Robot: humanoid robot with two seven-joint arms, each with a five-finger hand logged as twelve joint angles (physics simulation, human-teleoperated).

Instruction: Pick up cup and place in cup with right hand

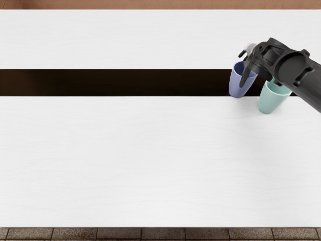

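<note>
My right hand (249, 63) is over the upper right of the table, its dark back hiding much of what it does. A blue-purple cup (236, 84) stands below it, mouth up, and a dark part of the hand crosses the cup's rim and front side. Whether the hand holds this cup cannot be seen. Just to the right and nearer the front is a mint-green cup (270, 102), also mouth up, its rim partly covered by the hand and wrist. The two cups are separate, close side by side.
The white table (130, 160) spans the picture, with a dark strip (115, 83) running across it behind the front section. Another white surface (115, 37) lies beyond the strip. The right forearm slants in from the right edge, above the green cup's right side.
</note>
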